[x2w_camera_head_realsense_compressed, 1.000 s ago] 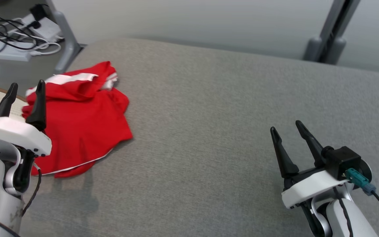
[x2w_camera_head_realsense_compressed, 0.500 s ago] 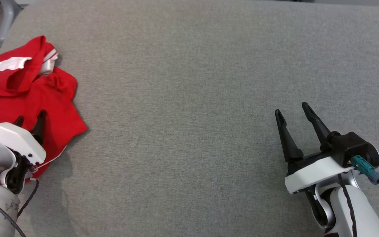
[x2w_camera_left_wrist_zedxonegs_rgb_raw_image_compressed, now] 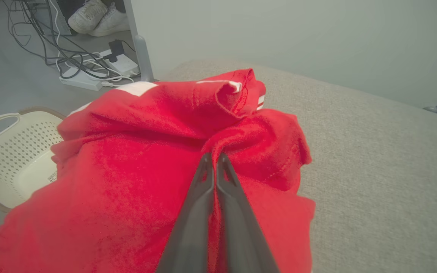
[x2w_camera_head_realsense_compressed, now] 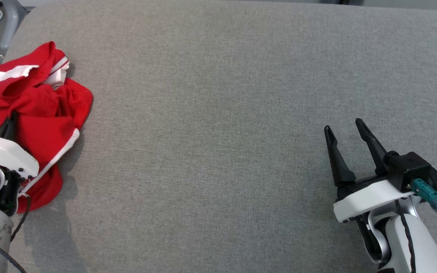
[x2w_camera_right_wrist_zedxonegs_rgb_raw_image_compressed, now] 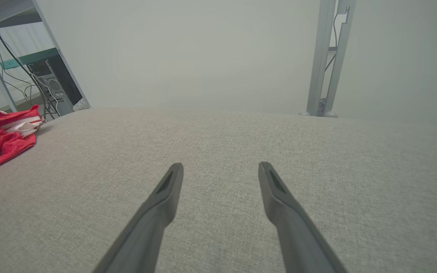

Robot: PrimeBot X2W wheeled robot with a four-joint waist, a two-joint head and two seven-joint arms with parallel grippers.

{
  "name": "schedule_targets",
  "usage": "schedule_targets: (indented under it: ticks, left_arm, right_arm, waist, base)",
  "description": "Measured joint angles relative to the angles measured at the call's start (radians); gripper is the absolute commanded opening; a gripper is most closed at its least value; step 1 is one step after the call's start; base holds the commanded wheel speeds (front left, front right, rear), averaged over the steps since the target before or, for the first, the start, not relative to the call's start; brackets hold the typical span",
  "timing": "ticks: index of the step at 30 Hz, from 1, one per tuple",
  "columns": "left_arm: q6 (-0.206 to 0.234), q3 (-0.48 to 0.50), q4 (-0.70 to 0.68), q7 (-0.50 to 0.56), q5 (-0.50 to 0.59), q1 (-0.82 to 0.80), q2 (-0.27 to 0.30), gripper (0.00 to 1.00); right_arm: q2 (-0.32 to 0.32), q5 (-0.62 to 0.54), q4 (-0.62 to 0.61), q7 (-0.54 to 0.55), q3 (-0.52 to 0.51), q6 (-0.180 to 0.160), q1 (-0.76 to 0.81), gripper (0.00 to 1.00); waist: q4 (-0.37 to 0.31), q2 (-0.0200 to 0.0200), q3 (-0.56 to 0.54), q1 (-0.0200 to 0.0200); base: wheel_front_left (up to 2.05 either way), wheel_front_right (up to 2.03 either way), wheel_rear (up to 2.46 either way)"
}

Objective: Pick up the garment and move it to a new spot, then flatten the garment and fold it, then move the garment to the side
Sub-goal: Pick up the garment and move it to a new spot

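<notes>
Red garment pinched by the fully closed left hand.

Wide grey woven-fabric surface, lying flat and smooth. Off its far-left corner a grey metal leg stands on the floor, and just beside it a white power strip sits in a tangle of black and white cables. Further back, a pair of pale sneakers. Down past the surface's left edge, a cream perforated laundry basket. Beyond the far-right edge, a grey upright post against the plain wall.
</notes>
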Motion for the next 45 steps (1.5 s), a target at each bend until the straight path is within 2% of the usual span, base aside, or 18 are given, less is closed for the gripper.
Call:
schedule_targets:
  ticks: [6,12,18,25,29,32,37,45]
  left_arm:
    - [0.023,0.023,-0.055,-0.116,0.020,-0.008,0.047,0.00]
    - [0.091,0.070,-0.247,-0.153,0.051,0.026,0.102,0.00]
    - [0.195,0.091,-0.562,-0.150,0.086,0.216,0.119,0.00]
    - [0.377,0.107,-0.987,-0.074,0.142,0.477,0.126,0.00]
    - [0.436,0.091,-1.182,-0.033,0.177,0.575,0.125,0.00]
    - [0.452,0.065,-1.280,-0.004,0.192,0.600,0.123,0.00]
    - [0.439,-0.001,-1.325,0.024,0.193,0.589,0.101,0.00]
    - [0.339,-0.154,-1.230,0.065,0.182,0.443,0.035,0.00]
  right_arm:
    - [0.000,0.011,0.006,-0.001,-0.003,0.000,0.017,1.00]
    - [0.000,0.028,0.012,-0.014,-0.008,0.000,0.046,1.00]
    - [0.000,0.049,0.017,-0.027,-0.010,0.000,0.083,1.00]
    - [0.000,0.066,0.006,-0.028,-0.012,0.000,0.128,1.00]
    - [0.000,0.070,-0.009,-0.026,-0.020,0.000,0.141,1.00]
    - [0.000,0.070,-0.025,-0.019,-0.016,0.000,0.144,1.00]
    - [-0.001,0.070,-0.043,-0.016,-0.011,0.000,0.140,1.00]
    - [0.000,0.080,-0.072,-0.011,0.021,0.000,0.120,1.00]
  waist:
    - [0.011,0.0000,-0.050,0.0000]
    - [0.009,0.0000,-0.120,-0.0001]
    - [-0.010,0.0000,-0.204,0.0000]
    - [-0.049,0.0000,-0.280,0.0000]
    - [-0.083,0.0000,-0.297,0.0000]
    - [-0.114,0.0000,-0.301,0.0000]
    - [-0.168,0.0000,-0.299,0.0000]
    - [-0.317,0.0000,-0.267,0.0000]
  base:
    - [0.00,0.00,0.00]
    - [0.00,0.00,0.00]
    - [0.00,0.00,0.00]
    - [0.00,0.00,0.00]
    - [0.00,0.00,0.00]
    - [0.00,0.00,0.00]
    - [0.00,0.00,0.00]
    - [0.00,0.00,0.00]
